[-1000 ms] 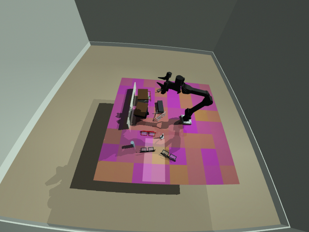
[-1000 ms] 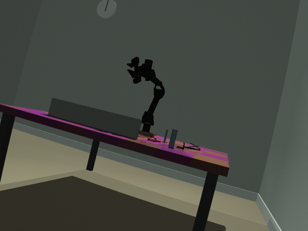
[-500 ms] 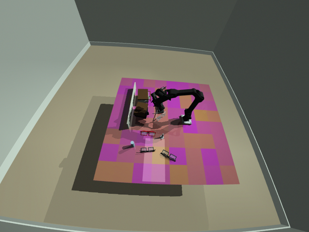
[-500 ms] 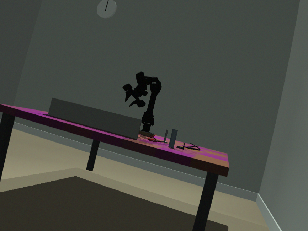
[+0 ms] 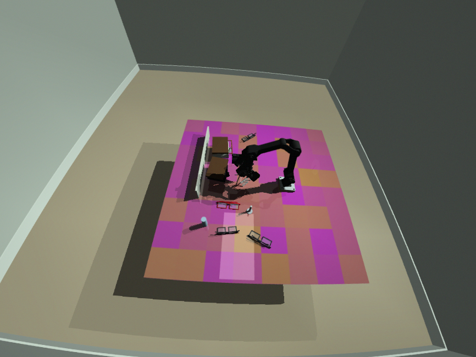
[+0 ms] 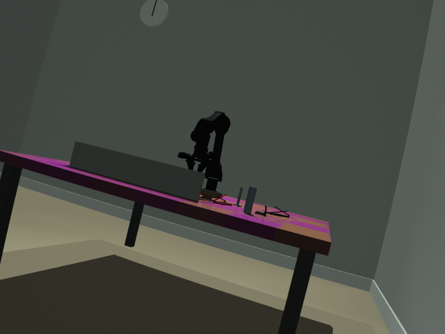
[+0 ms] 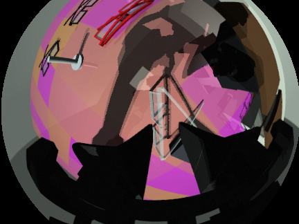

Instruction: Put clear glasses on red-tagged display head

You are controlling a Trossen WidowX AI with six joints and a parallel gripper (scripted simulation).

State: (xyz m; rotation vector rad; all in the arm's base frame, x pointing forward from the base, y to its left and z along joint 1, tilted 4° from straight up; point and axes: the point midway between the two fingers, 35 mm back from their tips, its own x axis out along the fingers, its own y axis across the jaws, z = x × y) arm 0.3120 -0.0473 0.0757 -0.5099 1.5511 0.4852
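Clear glasses under a part-open gripper

Top: Clear glasses (image 5: 244,181) (image 7: 159,117) lie diagonally near two brown-topped blocks (image 5: 220,144) (image 5: 217,166), temples towards them; three black pairs (image 5: 248,137) (image 5: 226,230) (image 5: 260,239), one red (image 5: 227,205).

Exterior: gripper (image 5: 239,175) (image 6: 195,169) (image 7: 166,124) points down; one clock (image 6: 153,13).

Wrist: jaws moderately apart, holding nothing; lens front runs lengthwise.

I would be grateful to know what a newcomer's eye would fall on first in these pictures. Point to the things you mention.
Probably the black robot arm (image 5: 283,145) (image 6: 218,143), reaching over the magenta-and-orange patchwork tabletop (image 5: 326,265) (image 6: 312,229), its gripper (image 7: 166,125) open above the clear glasses (image 5: 244,181) (image 7: 160,121). Next, likely, the bright red glasses (image 5: 227,205) (image 6: 222,201) (image 7: 121,23), lying apart from the black pairs. A pale upright panel (image 5: 201,165) (image 6: 136,170) stands along one side.
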